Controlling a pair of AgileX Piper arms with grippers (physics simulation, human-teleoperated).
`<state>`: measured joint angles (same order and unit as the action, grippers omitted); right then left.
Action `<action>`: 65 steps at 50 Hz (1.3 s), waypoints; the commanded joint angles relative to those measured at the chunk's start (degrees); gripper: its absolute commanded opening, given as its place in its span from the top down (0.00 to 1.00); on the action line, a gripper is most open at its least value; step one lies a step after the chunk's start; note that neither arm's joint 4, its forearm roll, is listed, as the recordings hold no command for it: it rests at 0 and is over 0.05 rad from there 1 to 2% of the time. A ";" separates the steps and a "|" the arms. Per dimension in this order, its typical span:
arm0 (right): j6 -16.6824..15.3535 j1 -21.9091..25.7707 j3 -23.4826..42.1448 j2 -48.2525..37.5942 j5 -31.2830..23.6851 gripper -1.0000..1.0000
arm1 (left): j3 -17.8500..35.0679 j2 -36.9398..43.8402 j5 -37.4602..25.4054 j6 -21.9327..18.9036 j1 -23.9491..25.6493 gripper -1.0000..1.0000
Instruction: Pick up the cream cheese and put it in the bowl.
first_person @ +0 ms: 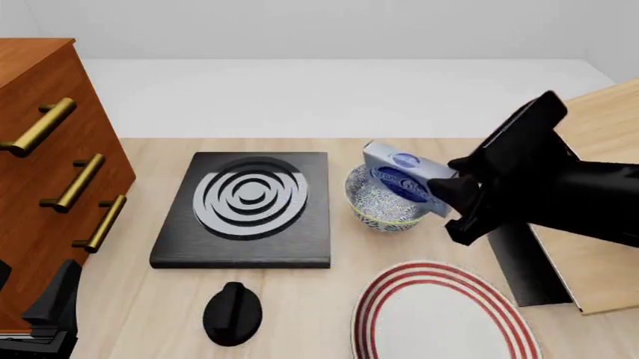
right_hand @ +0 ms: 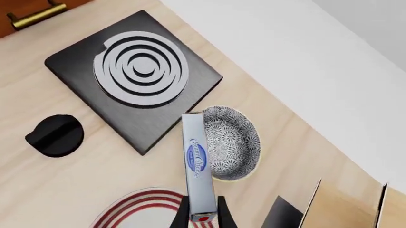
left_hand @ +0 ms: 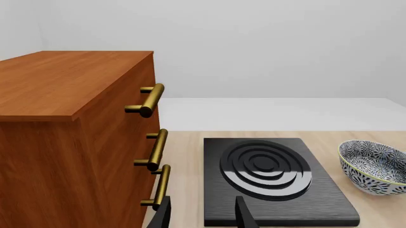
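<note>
The cream cheese (first_person: 402,173) is a pale grey-blue box with a dark blue oval logo. My right gripper (first_person: 448,196) is shut on its red-marked end and holds it tilted above the bowl (first_person: 382,206). The bowl is small, blue-and-white speckled, and stands on the table right of the stove. In the right wrist view the box (right_hand: 198,159) runs out from my right gripper (right_hand: 203,217) over the near rim of the bowl (right_hand: 233,142). My left gripper (left_hand: 203,216) is open and empty, low at the front left (first_person: 50,314). The bowl also shows in the left wrist view (left_hand: 374,166).
A black stove plate (first_person: 248,208) with silver rings lies left of the bowl. A black knob (first_person: 232,313) sits in front of it. A red-ringed white plate (first_person: 439,318) lies at the front. A wooden drawer cabinet (first_person: 45,142) stands at the left, a wooden board (first_person: 599,247) at the right.
</note>
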<state>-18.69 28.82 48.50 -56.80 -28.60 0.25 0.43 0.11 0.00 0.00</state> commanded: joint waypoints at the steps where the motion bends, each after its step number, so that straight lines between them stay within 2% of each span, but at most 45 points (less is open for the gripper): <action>1: 0.86 -3.83 1.79 -1.96 -0.95 1.00 | 0.00 0.00 0.00 0.00 0.00 0.00; 10: 1.06 -6.12 2.36 -5.11 0.48 1.00 | 0.00 0.00 0.00 0.00 0.00 0.00; 25: 2.69 -8.97 1.47 -12.04 6.56 1.00 | 0.00 0.00 0.00 0.00 0.00 0.00; 49: 4.84 -9.54 2.70 -22.15 13.66 1.00 | 0.00 0.00 0.00 0.00 0.00 0.00; 65: 6.01 -9.54 1.49 -25.04 17.10 1.00 | 0.00 0.00 0.00 0.00 0.00 0.00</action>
<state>-14.12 19.26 50.10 -79.95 -13.73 0.25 0.43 0.11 0.00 0.00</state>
